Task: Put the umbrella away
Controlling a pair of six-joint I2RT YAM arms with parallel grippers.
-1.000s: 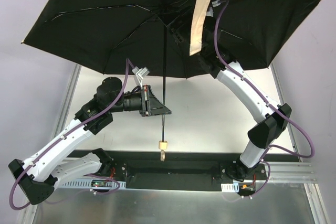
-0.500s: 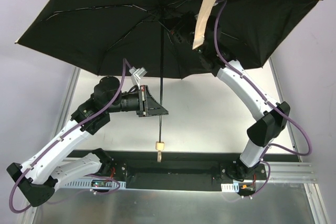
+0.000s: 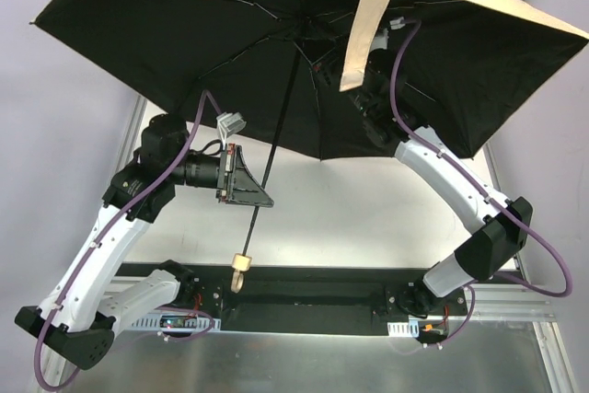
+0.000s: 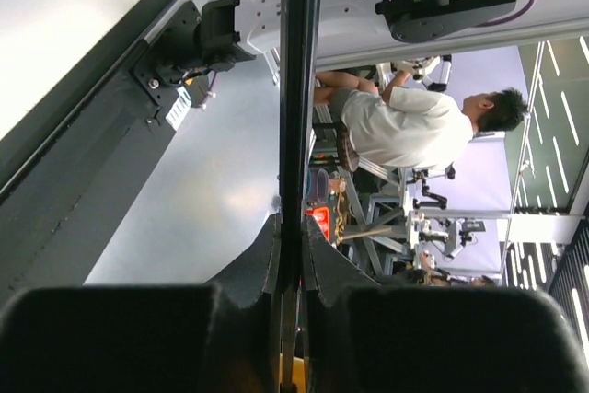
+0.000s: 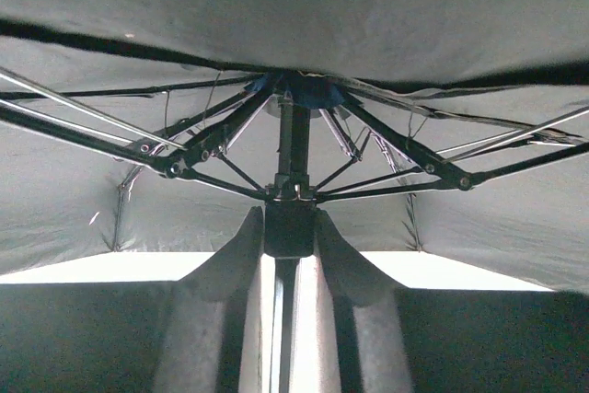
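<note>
Umbrella (image 3: 184,52) is held fully open in the air. Its canopy is spread from the top of the shaft (image 3: 276,135), and the pale knob (image 3: 242,260) hangs at the shaft's lower end, over the table (image 3: 368,218).

Low on the shaft, just above the knob, the left gripper (image 4: 293,227) is seen pinched tight on the thin rod. High on the shaft, just under the rib hub, the right gripper (image 5: 290,218) is closed against both sides of the runner (image 5: 291,232), which appears to be gripped.

Collapse has not yet been achieved. If the runner is dragged down the shaft before its catch is released, the tilted shaft could be bent or pulled through the left fingers (image 4: 267,255). The beige strap (image 3: 363,34), hanging beside the upper shaft, could be snagged by the right arm.
</note>
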